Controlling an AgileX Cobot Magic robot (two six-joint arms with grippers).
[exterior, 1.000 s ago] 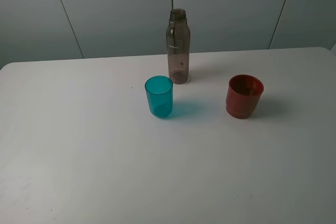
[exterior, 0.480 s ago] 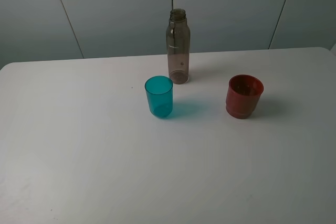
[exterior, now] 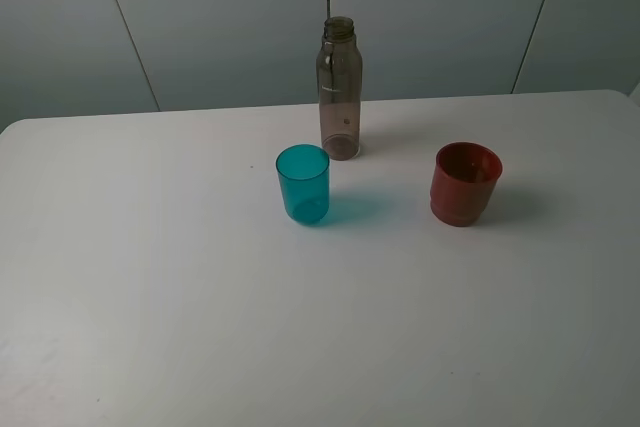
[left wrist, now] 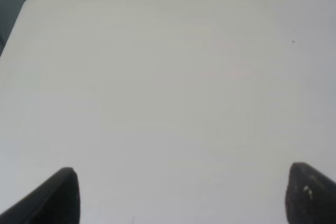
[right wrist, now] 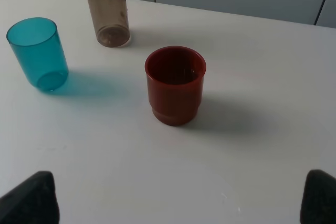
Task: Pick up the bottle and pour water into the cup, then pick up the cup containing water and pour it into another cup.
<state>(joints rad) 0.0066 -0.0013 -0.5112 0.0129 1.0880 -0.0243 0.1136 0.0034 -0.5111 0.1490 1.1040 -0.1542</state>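
A tall smoky-grey bottle (exterior: 340,87) without a cap stands upright at the back middle of the white table (exterior: 150,297). The teal cup (exterior: 303,184) stands just in front of it, slightly to the left. The red-orange cup, another cup (exterior: 465,183), stands to the right. Neither arm shows in the exterior high view. In the right wrist view the right gripper (right wrist: 178,198) is open, its dark fingertips (right wrist: 31,198) wide apart, well short of the red cup (right wrist: 175,85), the teal cup (right wrist: 38,53) and the bottle (right wrist: 107,9). The left gripper (left wrist: 181,195) is open over bare table, with dark fingertips (left wrist: 55,198) spread.
A grey panelled wall (exterior: 200,17) rises behind the table's far edge. The table's rounded far corner (left wrist: 31,1) appears in the left wrist view. Nothing else stands on the table.
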